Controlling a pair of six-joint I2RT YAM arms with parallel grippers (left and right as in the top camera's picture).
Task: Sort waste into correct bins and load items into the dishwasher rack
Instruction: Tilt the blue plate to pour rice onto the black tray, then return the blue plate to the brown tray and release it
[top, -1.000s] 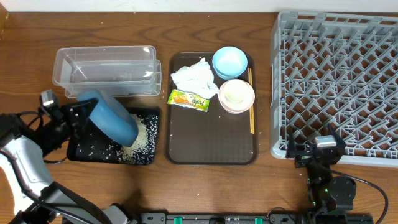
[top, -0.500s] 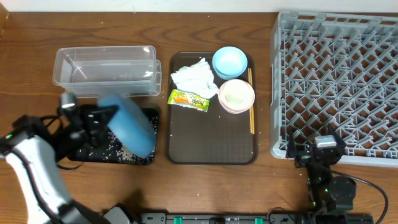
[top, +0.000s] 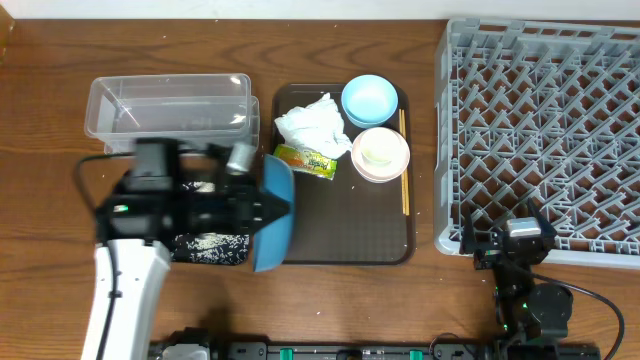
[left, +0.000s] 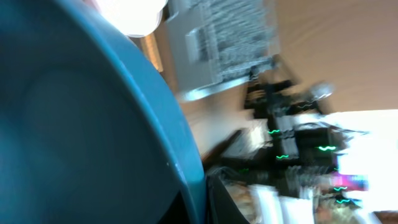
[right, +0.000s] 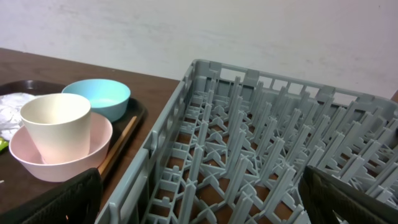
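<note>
My left gripper (top: 262, 208) is shut on the rim of the large dark-blue bowl (top: 276, 218), which hangs tipped on its edge between the black tray (top: 215, 262) and the brown tray's left side. The bowl (left: 93, 124) fills the left half of the blurred left wrist view. Rice grains (top: 212, 243) lie in the black tray. The clear tub (top: 170, 115) stands behind it. On the brown tray are the tissue (top: 312, 120), the wrapper (top: 305, 158), the light-blue bowl (top: 369, 98), the pink bowl (top: 380, 160) with the white cup (right: 55, 121) in it, and the chopsticks (top: 403, 170). My right gripper (right: 205, 199) stands open at the rack's (top: 545, 130) near edge.
The dark brown serving tray (top: 350, 225) lies between the bins and the rack, its front half bare. My left arm (top: 125, 270) reaches in from the front left and covers much of the black tray.
My left arm has swung to the right with the dark-blue bowl, from over the black tray to the brown tray's left edge, and the bowl now stands on edge. The right arm has not moved.
</note>
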